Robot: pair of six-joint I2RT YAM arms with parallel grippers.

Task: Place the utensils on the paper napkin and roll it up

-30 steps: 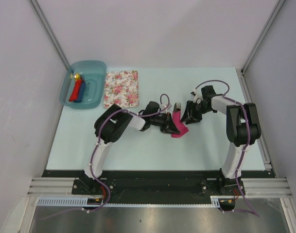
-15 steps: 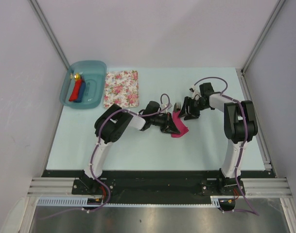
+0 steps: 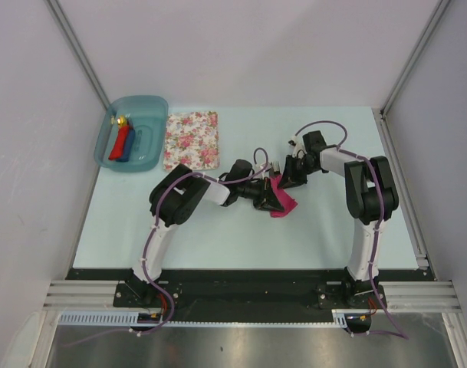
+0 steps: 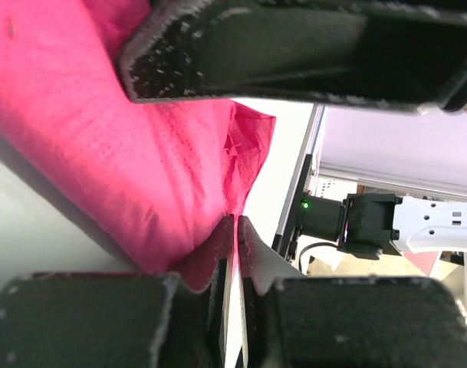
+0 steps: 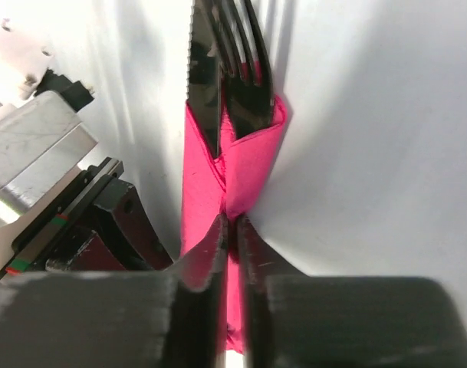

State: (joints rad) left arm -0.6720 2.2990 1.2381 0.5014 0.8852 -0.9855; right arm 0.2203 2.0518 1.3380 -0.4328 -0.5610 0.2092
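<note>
The magenta paper napkin [image 3: 282, 202] lies mid-table, folded into a narrow wrap [image 5: 241, 165]. The dark fork and knife [image 5: 229, 61] stick out of its far end side by side; their handles are hidden inside. In the top view only their tips [image 3: 278, 166] show. My left gripper [image 3: 272, 197] reaches in from the left, shut on a thin edge of the napkin [image 4: 141, 146]. My right gripper [image 5: 231, 224] comes from the right and is shut on the wrap's outer fold, pink paper between its fingertips. The two grippers sit close together at the napkin.
A teal bin [image 3: 103, 146] with a red and a blue roll stands at the back left. A rose-print cloth [image 3: 191, 139] lies beside it. The left gripper's body [image 5: 87, 207] shows just left of the wrap in the right wrist view.
My right gripper moved left onto the napkin wrap and closed on its fold. The left gripper kept its hold and place.
</note>
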